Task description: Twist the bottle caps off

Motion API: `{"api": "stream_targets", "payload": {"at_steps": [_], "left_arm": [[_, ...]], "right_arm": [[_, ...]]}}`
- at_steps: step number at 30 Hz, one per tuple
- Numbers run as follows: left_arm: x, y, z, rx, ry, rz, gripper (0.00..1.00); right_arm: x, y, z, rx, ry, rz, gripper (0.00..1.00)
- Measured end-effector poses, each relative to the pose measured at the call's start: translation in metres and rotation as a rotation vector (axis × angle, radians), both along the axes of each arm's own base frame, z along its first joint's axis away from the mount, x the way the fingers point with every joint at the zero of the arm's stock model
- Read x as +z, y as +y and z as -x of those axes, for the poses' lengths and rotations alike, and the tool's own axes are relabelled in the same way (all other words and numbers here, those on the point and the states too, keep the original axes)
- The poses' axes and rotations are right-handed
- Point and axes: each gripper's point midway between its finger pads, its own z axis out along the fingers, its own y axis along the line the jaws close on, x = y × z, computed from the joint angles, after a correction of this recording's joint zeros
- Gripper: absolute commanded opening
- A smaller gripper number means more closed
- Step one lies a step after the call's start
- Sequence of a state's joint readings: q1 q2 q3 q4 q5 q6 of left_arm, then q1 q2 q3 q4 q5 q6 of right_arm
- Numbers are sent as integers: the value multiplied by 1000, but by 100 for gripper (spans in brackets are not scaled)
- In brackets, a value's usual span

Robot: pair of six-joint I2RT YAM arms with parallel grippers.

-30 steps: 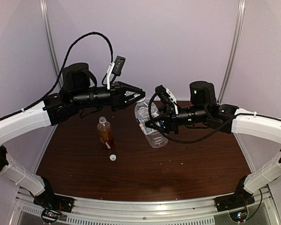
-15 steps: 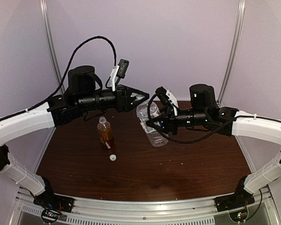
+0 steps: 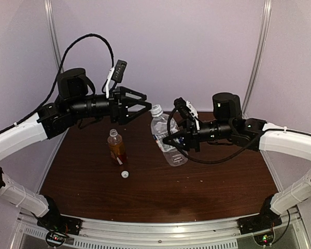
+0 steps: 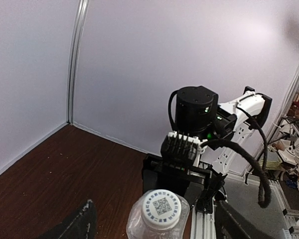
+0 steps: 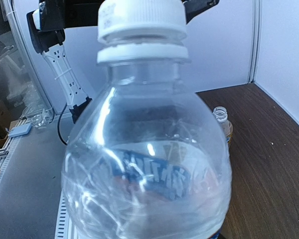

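A clear bottle (image 3: 166, 139) with a blue-white label is tilted above the table, its white cap (image 3: 156, 110) on its neck. My right gripper (image 3: 174, 140) is shut on its body, and the bottle (image 5: 147, 164) fills the right wrist view and hides the fingers. My left gripper (image 3: 144, 106) is open, just left of that cap and apart from it. In the left wrist view the cap (image 4: 162, 209) sits between my spread fingers (image 4: 80, 224). The amber bottle (image 3: 116, 147) stands capless on the table, with a loose white cap (image 3: 125, 174) lying in front of it.
The brown table (image 3: 223, 181) is enclosed by pale walls with metal posts (image 3: 54, 46) at the back corners. The amber bottle's open neck (image 5: 221, 115) shows behind the clear bottle.
My left gripper has opened and drawn back to the left, off the clear bottle's cap. The cap stays on the bottle. The right gripper keeps hold, and the bottle now stands a little more upright.
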State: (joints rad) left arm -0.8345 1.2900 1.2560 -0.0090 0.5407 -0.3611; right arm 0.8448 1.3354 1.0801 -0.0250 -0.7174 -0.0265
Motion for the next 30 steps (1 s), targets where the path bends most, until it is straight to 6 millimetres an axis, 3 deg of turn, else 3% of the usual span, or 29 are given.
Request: {"api": "stream_targets", "payload": {"at_steps": [8,15,23,30], "left_arm": [[4,2,33,-206,-101,10,84],[7,0,52,-337,-177,40,75],[-8,-9,51,-395,-161,27,62],[-7,-11,53,-422,-159,46,45]], "right_arm": [[-3,8,25,174,44,-8,38],[2,11,39,282,81,-29,38],[5,14,44,332,102,-49,38],[7,15,45,342,99,-58,38]]}}
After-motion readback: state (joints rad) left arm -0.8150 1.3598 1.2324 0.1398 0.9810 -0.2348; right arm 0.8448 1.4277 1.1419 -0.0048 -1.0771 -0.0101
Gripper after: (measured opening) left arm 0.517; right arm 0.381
